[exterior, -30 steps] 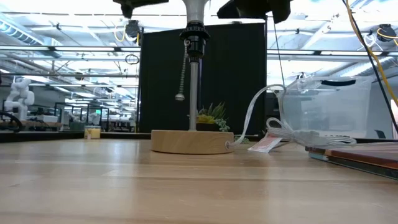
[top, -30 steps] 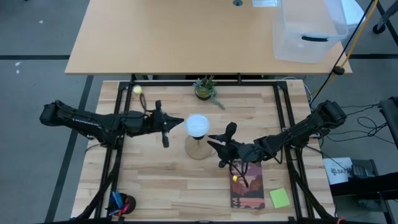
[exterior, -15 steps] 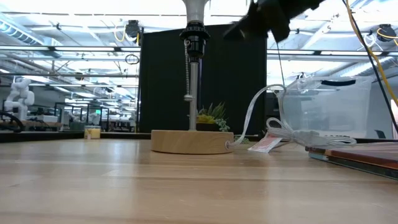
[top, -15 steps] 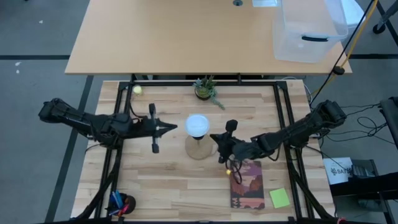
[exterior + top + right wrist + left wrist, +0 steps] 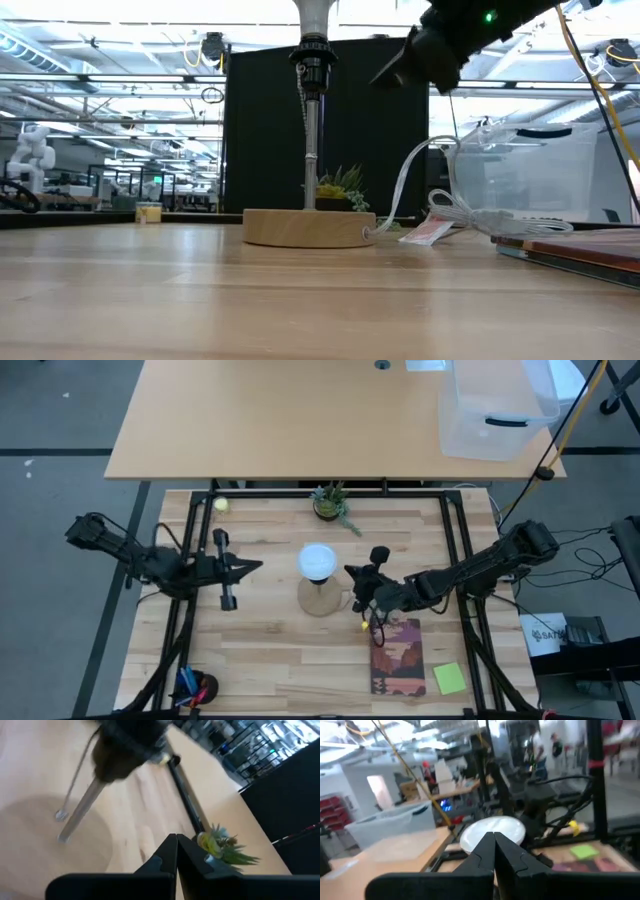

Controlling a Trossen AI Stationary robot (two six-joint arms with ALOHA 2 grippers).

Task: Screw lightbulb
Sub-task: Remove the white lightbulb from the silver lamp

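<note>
The white lightbulb (image 5: 318, 561) stands upright on the lamp, its pale neck (image 5: 313, 14) down in the black socket (image 5: 313, 62). The socket tops a metal pole (image 5: 312, 150) on a round wooden base (image 5: 322, 600). My left gripper (image 5: 258, 565) is shut and empty, level, well to the left of the bulb. In the left wrist view the bulb (image 5: 510, 827) shows beyond its fingers (image 5: 494, 840). My right gripper (image 5: 349, 572) is shut and empty, close to the bulb's right. The right wrist view looks past its tip (image 5: 176, 838) at the socket (image 5: 127, 745) and pole (image 5: 80, 815).
A pull chain (image 5: 303, 130) hangs beside the pole. A small potted plant (image 5: 333, 503) and a small yellow tub (image 5: 221, 504) sit at the far edge. A book (image 5: 397, 656) and a green note (image 5: 449, 678) lie near right. A pen cup (image 5: 195, 686) stands near left.
My left gripper has drawn back from the bulb toward the table's left edge. My right gripper has backed a little away from the bulb toward the right and come lower. The pull chain, swung out to one side, has fallen back along the pole.
</note>
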